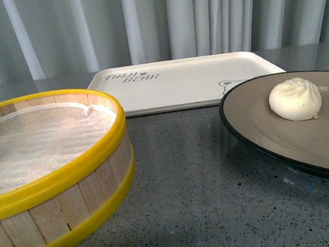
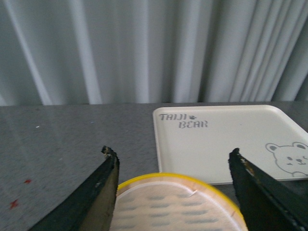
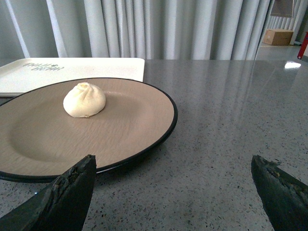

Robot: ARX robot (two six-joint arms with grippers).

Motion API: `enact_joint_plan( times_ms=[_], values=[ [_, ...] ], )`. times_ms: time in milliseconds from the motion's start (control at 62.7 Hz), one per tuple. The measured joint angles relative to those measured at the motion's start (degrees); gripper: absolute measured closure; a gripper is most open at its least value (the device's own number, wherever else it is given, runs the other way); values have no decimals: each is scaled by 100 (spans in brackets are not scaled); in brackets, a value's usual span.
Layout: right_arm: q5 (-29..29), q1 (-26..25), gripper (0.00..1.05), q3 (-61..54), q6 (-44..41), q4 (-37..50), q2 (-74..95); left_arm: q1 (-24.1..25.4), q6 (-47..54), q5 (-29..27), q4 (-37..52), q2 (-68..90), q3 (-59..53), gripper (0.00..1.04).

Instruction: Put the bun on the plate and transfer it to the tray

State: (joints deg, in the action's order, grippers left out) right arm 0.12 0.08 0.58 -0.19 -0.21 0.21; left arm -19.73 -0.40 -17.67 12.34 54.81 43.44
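In your front view, the bun [image 1: 295,99] sits on the plate [image 1: 259,130] at the right of the frame, on the plate's far half (pleated swirl facing up). The plate rests on the grey speckled counter [image 1: 196,206], and the frame's right edge cuts it off. The tray [image 1: 189,82] lies flat at upper centre, and its near right corner is hidden behind the plate's black rim. A yellow-rimmed steamer basket [image 1: 54,178] fills the lower left, with pale curtains [image 1: 196,5] across the top. In the left wrist view, your left end effector [image 2: 172,153] is released, with its dark fingers spread wide and nothing between them; the basket and tray lie beyond. In the right wrist view, your right end effector [image 3: 173,159] is likewise spread wide and unloaded, low over the counter just beside the plate's rim.
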Motion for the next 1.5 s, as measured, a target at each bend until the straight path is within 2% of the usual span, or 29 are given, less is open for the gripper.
enact_joint_plan(
  times_ms=[80,128,223,303,526,622,749,1498],
  values=[
    [-4,0,9,0,-2,0,0,442,4,249,197,-708,-833,51],
    [-9,0,9,0,-2,0,0,684,4,420,378,-1095,-1412,64],
    [-13,0,9,0,0,0,0,903,9,785,581,-1405,-2144,87],
    [-2,0,9,0,0,0,0,1038,11,896,664,-1602,-2463,101],
    [-9,0,9,0,0,0,0,1384,13,1198,782,-2243,-3165,101],
    [-9,0,9,0,-2,0,0,1786,15,1722,780,-2470,-3386,101],
    [-13,0,9,0,0,0,0,1963,13,1727,741,-2754,-3591,101],
    [-15,0,9,0,0,0,0,1967,13,1764,96,-4164,-4194,101]
  ],
)
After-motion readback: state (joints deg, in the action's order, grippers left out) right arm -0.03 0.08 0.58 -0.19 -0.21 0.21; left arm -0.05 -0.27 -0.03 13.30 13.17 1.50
